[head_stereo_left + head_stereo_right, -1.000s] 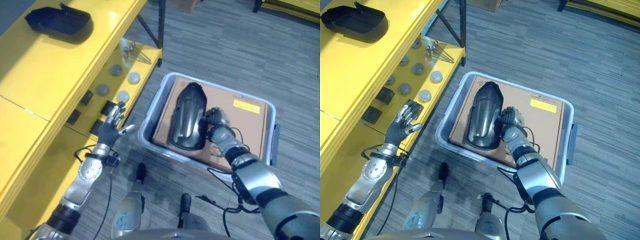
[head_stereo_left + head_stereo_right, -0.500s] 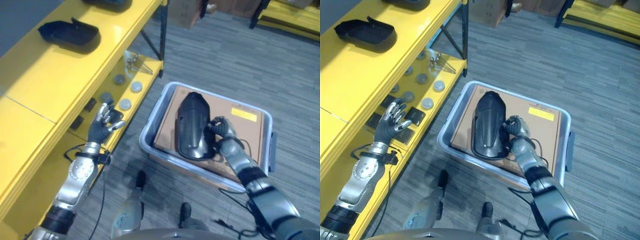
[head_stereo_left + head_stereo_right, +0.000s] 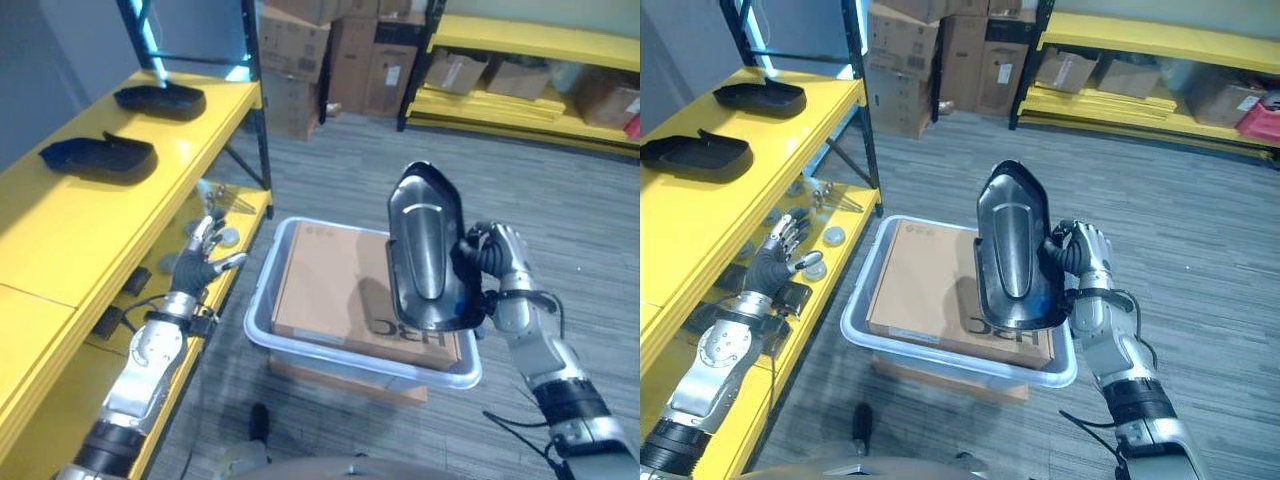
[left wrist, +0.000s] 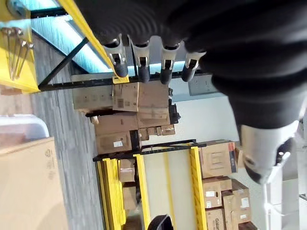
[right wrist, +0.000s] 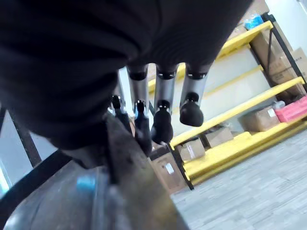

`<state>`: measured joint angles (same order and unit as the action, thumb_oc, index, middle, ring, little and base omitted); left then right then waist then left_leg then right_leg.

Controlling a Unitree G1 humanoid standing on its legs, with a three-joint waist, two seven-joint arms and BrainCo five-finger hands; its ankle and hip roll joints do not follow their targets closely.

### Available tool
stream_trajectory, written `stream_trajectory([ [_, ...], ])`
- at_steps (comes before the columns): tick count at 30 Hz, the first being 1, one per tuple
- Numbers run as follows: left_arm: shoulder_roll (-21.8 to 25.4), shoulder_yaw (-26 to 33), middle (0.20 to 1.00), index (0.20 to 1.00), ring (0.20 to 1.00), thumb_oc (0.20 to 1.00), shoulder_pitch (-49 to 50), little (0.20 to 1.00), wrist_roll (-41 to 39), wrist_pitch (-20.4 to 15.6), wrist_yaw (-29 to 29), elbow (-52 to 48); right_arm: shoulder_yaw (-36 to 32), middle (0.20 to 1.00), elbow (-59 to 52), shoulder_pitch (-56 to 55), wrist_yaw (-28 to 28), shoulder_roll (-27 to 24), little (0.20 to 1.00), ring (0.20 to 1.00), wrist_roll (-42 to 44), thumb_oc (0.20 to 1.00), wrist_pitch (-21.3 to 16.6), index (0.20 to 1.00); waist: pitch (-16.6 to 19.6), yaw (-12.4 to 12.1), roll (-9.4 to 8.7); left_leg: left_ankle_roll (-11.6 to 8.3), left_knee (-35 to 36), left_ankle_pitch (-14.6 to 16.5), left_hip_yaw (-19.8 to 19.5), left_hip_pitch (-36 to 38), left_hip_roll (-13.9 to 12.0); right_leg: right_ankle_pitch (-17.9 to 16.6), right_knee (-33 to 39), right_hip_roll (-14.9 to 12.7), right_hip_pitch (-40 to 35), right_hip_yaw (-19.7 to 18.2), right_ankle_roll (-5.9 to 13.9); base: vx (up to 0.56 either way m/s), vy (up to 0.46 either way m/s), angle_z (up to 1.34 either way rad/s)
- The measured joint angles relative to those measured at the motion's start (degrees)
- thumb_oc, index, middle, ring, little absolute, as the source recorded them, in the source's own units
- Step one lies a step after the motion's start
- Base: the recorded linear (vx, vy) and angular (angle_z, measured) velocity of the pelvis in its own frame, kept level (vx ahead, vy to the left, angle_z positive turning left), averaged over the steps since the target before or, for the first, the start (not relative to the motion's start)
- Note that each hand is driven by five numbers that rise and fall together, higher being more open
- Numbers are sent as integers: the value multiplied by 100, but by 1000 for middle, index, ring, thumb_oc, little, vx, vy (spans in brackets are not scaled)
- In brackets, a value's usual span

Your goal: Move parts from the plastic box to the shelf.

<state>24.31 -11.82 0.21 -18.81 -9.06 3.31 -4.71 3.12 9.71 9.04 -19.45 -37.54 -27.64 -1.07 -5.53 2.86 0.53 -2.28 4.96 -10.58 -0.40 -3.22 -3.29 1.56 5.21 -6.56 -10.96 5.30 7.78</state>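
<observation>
A long black part (image 3: 425,250) was held up in the air above the plastic box (image 3: 300,345). It was gripped at its right edge by the right hand (image 3: 490,262), whose fingers were curled round it. The part stood almost upright, with its narrow end on top. The yellow shelf (image 3: 60,225) lay close by to the left, beside the box. Two black parts (image 3: 98,158) were already laid on its top board, with bare room left nearer the robot. The left hand (image 3: 197,265) was kept loose and empty beside the shelf edge. Plenty of clear floor was seen around the box.
</observation>
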Motion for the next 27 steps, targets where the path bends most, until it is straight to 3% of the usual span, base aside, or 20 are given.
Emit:
stream_trajectory([
  [2,-171,-247,1000,1000,1000,1000,-14,1000,-48,72,-10,226,-7,200,-258,-57,-82,-32,200,200,-209,200,-136,200,63,145,86,-19,-1,30,60,46,-41,-9,0,18,-6,-34,-13,6,-46,-16],
  [7,-342,-608,1000,1000,1000,1000,-263,1000,-131,189,6,557,-25,200,-710,-203,-304,-40,200,200,-431,200,-341,200,109,246,142,2,0,10,80,76,-85,-26,-1,74,-37,-80,-44,0,-18,-2],
  [15,-667,-1212,1000,1000,1000,1000,-992,1000,-365,219,273,645,384,200,-1350,-180,-753,-10,200,200,-681,200,-620,200,172,302,213,-16,1,28,178,193,-112,-28,-12,80,-106,-134,-58,-12,-3,-4],
  [27,-763,-1814,1000,1000,1000,1000,-1724,1000,-1147,256,401,662,1039,200,-1348,92,-980,179,200,200,-766,200,-616,200,190,374,211,-10,2,23,190,189,-111,-50,-36,73,-97,-131,-58,-9,7,0],
])
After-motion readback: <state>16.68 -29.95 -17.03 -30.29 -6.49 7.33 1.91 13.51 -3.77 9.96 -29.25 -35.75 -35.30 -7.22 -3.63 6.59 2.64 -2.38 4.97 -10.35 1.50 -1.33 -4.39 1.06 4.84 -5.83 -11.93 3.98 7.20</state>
